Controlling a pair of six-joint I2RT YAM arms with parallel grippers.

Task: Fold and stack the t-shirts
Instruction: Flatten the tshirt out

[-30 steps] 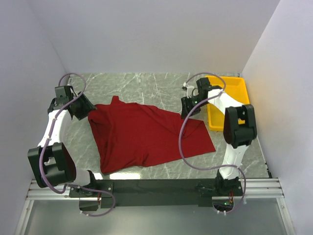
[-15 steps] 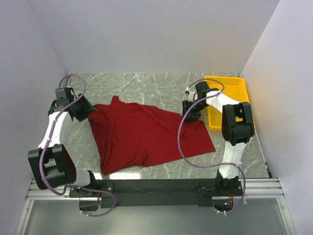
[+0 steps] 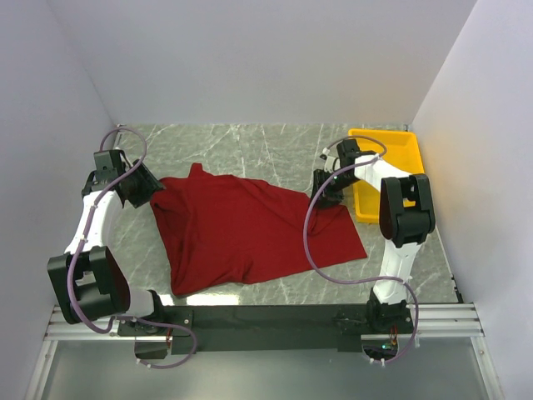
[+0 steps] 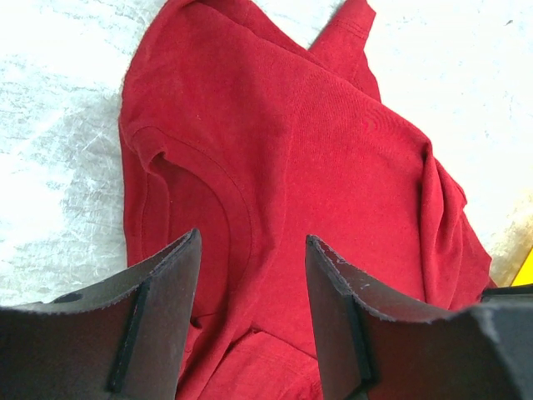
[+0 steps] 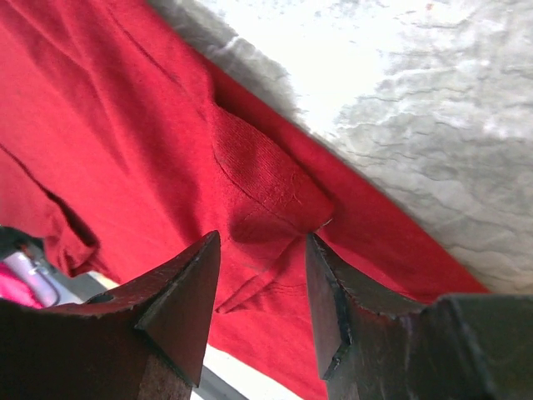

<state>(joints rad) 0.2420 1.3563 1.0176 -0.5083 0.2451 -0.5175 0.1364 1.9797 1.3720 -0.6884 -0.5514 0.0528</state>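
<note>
Grey marble table [image 3: 250,142] with white walls [image 3: 250,58] around it is what I see from the top camera. One dark red t-shirt [image 3: 241,229] lies on this table between the two arms, spread out but not flat, with wrinkles and one sleeve pointing to the far side. Its right corner reaches toward the near right part of the table. The left gripper [image 3: 152,192] is high above the left edge of the shirt. In the left wrist view its fingers [image 4: 158,317] stand apart with a moderate gap, and I see the cloth with a curved seam below them, but nothing is pinched between them. The right gripper [image 3: 323,190] is at the far right edge of the shirt, just beside the yellow tray [image 3: 400,143] in the far right corner. In the right wrist view its fingers [image 5: 175,308] also stand apart, and a small raised fold of the red cloth lies under the gap. I cannot tell if the tips touch the cloth, but they do not clamp it.
</note>
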